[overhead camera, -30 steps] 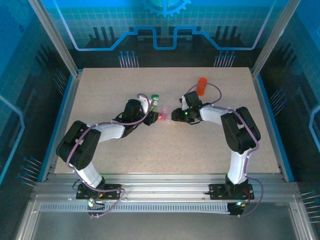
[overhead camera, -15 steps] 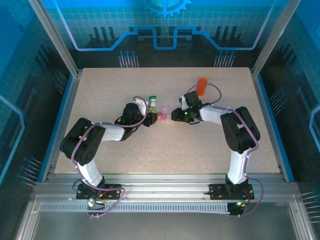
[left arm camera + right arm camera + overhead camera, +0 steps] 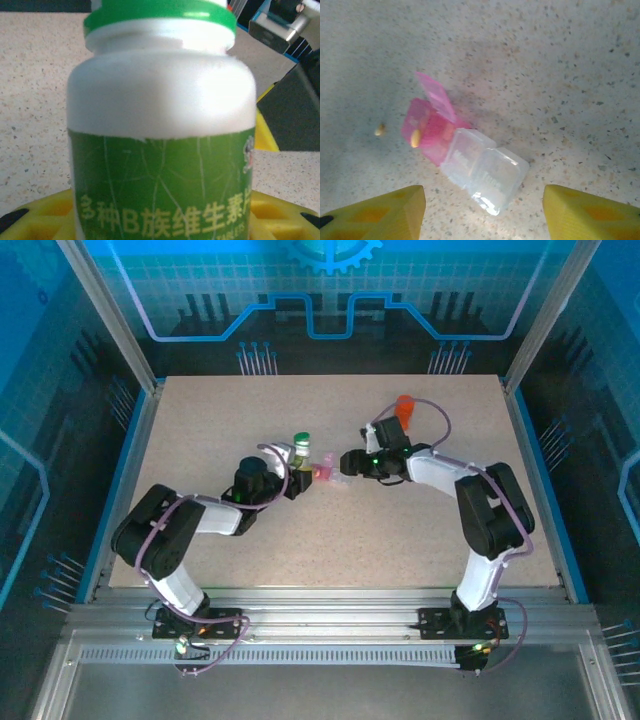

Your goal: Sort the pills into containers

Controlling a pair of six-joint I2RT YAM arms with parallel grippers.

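I am hanging my right claw [image 3: 485, 222] just over the pill box [image 3: 470, 162], jaws standing apart with nothing between them; released, ready. The pill box is lying on the worktop [image 3: 560, 75] with the lid of its pink compartment flipped up and its colourless compartments looking shut. One yellowish pill [image 3: 415, 138] is sitting at the pink compartment's rim, and whether it is properly inside I cannot tell. A loose pill [image 3: 380, 130] is lying on the worktop near the pill box's pink end, not touching it. My left claw [image 3: 294, 482] is clenching the green-capped bottle [image 3: 160, 125], holding it upright just beside the pill box, on the side away from my right claw. An orange bottle [image 3: 404, 408] is standing well apart from the pill box, beyond my right arm. I am judging the sorting as barely begun: one pill at most is landing in pink, and I am seeing nothing in the colourless compartments. The stray pill is waiting to be picked up, and both bottles are presumably holding more.
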